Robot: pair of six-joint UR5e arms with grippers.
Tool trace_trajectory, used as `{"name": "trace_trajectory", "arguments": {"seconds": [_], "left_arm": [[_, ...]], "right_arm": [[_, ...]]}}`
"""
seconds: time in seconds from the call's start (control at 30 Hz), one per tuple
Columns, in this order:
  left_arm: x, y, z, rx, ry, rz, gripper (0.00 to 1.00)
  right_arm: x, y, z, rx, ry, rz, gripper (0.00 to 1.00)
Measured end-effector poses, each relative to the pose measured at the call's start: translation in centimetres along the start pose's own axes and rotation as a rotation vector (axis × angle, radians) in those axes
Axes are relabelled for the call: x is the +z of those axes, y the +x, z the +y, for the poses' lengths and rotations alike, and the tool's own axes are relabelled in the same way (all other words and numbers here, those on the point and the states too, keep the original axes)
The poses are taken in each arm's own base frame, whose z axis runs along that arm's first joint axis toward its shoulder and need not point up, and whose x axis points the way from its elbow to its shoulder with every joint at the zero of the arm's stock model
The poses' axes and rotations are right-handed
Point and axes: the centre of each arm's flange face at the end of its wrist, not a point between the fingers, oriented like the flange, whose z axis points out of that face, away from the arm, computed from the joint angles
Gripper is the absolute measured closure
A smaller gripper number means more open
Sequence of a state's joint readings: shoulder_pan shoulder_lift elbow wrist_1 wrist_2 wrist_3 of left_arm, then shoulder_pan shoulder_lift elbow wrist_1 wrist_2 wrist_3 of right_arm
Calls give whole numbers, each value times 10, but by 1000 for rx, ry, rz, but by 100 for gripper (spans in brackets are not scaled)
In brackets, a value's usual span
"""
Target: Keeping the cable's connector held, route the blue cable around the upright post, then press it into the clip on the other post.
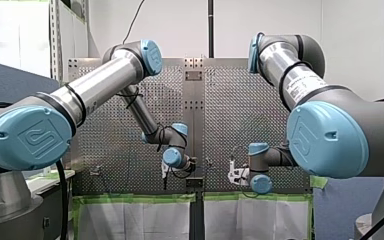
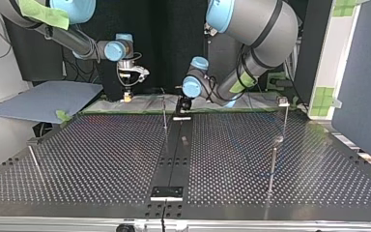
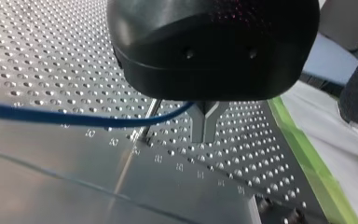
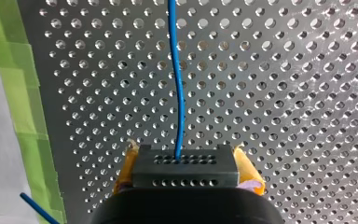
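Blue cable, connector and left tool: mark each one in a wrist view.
blue cable (image 4: 180, 93), right wrist view, mid-run ahead of the connector.
connector (image 4: 185, 169), right wrist view, its black perforated face.
left tool (image 3: 205, 137), left wrist view, between its metal fingertips.

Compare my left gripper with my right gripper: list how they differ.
My left gripper has slim metal fingers; my right gripper has yellow pads. My left gripper's fingers are closed where the blue cable reaches them; my right gripper clamps the black connector. Both hang over the perforated table.
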State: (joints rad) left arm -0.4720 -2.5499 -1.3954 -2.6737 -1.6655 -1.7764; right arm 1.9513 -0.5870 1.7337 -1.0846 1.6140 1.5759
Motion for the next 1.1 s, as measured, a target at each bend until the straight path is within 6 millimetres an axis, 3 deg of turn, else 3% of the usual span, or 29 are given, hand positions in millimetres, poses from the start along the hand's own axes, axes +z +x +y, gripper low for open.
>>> {"name": "trace_trajectory", "arguments": {"seconds": [0.6, 0.9, 1.1], "left_arm": [[13, -18, 10, -35, 9, -23, 100], [21, -4, 14, -62, 28, 13, 100], [28, -11, 13, -64, 39, 1, 100]], "right_arm": [[34, 19, 9, 5, -16, -3, 100], [45, 25, 18, 11, -25, 6, 100], [50, 27, 26, 16, -33, 13, 100]]}}
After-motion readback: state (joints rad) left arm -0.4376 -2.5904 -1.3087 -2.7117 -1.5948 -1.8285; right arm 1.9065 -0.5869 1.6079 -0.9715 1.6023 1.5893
